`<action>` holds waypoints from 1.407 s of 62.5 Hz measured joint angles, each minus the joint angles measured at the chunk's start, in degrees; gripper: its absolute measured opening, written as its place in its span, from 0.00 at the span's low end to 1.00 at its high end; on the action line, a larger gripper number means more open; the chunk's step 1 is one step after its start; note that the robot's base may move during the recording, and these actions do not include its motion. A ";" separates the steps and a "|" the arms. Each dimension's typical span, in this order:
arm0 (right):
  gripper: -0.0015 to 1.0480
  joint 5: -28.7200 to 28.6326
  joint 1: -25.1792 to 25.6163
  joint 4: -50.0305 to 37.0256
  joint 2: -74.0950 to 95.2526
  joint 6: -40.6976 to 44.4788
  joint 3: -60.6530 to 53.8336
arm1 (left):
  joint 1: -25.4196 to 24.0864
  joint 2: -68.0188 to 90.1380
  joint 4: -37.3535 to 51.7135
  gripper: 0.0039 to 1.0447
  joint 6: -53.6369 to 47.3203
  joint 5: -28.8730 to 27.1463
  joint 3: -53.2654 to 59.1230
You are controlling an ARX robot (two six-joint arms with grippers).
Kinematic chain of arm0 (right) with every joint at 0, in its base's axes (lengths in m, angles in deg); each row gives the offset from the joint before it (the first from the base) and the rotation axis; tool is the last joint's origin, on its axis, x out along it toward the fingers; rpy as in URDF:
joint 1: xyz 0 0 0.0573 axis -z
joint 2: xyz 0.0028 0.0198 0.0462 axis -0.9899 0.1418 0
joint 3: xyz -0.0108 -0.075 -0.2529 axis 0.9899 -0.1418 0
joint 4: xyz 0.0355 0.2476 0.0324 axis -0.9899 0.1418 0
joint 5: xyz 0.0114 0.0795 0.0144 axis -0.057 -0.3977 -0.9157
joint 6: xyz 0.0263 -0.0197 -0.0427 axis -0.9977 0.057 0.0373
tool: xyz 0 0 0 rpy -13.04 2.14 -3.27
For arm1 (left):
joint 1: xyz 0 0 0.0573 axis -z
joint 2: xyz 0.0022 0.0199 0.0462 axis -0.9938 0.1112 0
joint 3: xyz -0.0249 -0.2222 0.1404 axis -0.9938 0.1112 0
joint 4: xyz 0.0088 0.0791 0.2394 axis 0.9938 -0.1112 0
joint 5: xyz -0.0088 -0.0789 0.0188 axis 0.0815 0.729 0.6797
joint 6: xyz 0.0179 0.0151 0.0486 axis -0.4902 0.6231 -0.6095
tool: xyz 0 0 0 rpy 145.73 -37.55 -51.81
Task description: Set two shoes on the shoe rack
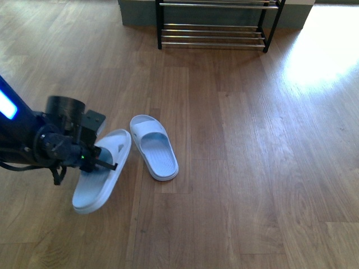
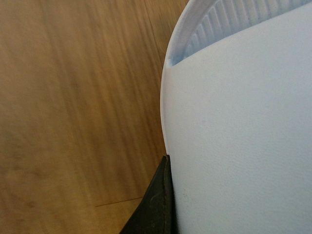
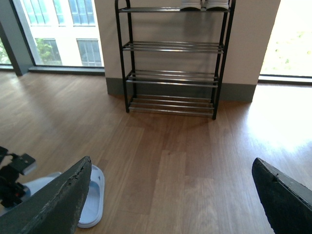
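The two shoes here are light blue slippers. One slipper (image 1: 104, 178) is lifted and tilted, toe end raised, with my left gripper (image 1: 96, 159) shut on its strap side. In the left wrist view its pale strap (image 2: 243, 122) fills the right part of the picture beside one dark finger (image 2: 156, 204). The other slipper (image 1: 154, 147) lies flat on the floor just right of it. The shoe rack (image 1: 213, 35) stands far ahead against the wall; its chrome shelves (image 3: 173, 46) show whole in the right wrist view. My right gripper (image 3: 175, 195) hangs open above bare floor, nothing between its fingers (image 3: 53, 204).
Wooden floor runs between the slippers and the rack. A pair of white-soled shoes (image 3: 204, 5) sits on the rack's top shelf. Large windows (image 3: 53, 29) are left of the rack, and a bright sunlit patch (image 1: 320, 50) lies on the floor at the right.
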 joint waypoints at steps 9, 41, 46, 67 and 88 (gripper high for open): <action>0.91 0.00 0.00 0.00 0.00 0.00 0.00 | -2.93 -18.25 8.35 0.01 -4.74 -1.57 17.53; 0.91 0.00 0.00 0.00 0.00 0.00 0.00 | -6.27 -88.63 2.32 0.01 0.42 -5.60 67.54; 0.91 0.00 0.00 0.00 0.00 0.02 0.00 | -6.03 -95.80 -1.86 0.01 1.64 -6.27 69.35; 0.91 0.24 -0.02 0.00 0.02 0.00 0.00 | -5.77 -99.65 -2.47 0.01 2.86 -6.23 69.83; 0.91 0.02 -0.02 0.02 -0.02 0.00 0.00 | -5.73 -99.76 -2.51 0.01 2.91 -6.32 69.85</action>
